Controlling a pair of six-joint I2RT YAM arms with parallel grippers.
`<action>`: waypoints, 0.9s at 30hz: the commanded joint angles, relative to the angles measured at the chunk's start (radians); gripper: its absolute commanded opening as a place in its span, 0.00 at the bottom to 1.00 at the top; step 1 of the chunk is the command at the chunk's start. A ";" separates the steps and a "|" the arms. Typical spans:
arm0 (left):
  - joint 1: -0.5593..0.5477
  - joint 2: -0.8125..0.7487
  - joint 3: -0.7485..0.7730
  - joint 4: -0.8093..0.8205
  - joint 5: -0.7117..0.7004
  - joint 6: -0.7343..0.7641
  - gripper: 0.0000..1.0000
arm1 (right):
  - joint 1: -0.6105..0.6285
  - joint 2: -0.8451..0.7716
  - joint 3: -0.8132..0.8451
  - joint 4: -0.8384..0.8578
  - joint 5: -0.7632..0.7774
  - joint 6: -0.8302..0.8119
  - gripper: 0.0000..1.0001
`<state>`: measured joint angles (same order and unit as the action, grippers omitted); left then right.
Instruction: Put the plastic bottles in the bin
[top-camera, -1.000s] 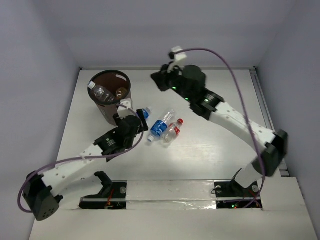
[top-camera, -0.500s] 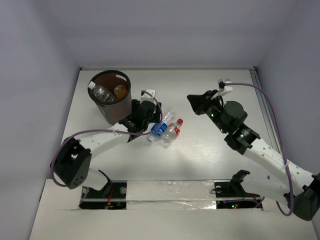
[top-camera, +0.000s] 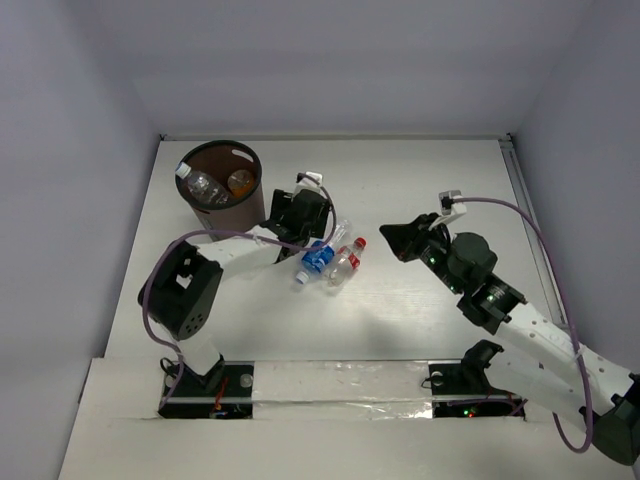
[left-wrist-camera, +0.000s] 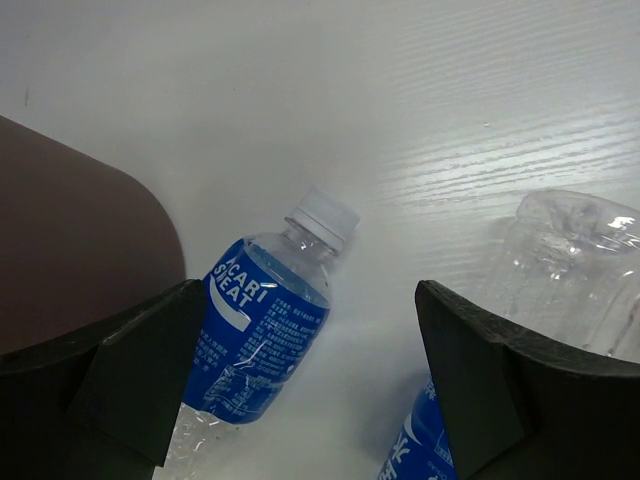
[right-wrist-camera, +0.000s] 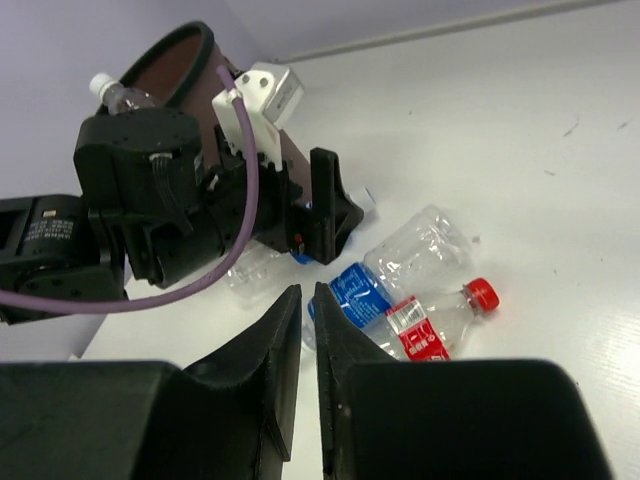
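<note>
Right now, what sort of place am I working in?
Probably a lab test cell for robot trials: a white table boxed in by plain pale walls, two arms bolted at its near edge, and a brown bin and a few plastic bottles laid out.

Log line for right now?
left hand open over blue bottle | right hand shut, empty | bin holds two bottles

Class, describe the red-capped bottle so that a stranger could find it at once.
Find the dark brown round bin at the table's far left; right of it lie a few small clear plastic bottles. Rightmost among them is the bottle with a red cap and red label; its neighbours are blue-labelled or bare.
</note>
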<state>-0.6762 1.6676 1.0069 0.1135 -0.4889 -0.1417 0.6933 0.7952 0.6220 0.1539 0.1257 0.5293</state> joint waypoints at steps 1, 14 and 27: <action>0.007 0.030 0.041 -0.017 -0.059 0.017 0.85 | 0.000 -0.024 -0.015 0.015 -0.024 0.018 0.16; 0.026 0.122 0.068 -0.040 -0.137 0.008 0.85 | 0.000 -0.004 -0.050 0.024 -0.044 0.044 0.17; 0.044 0.149 0.088 -0.083 -0.068 -0.059 0.72 | 0.000 0.174 0.061 -0.010 -0.067 0.047 0.68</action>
<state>-0.6403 1.8313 1.0611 0.0574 -0.5758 -0.1661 0.6933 0.9455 0.6147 0.1223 0.0765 0.5758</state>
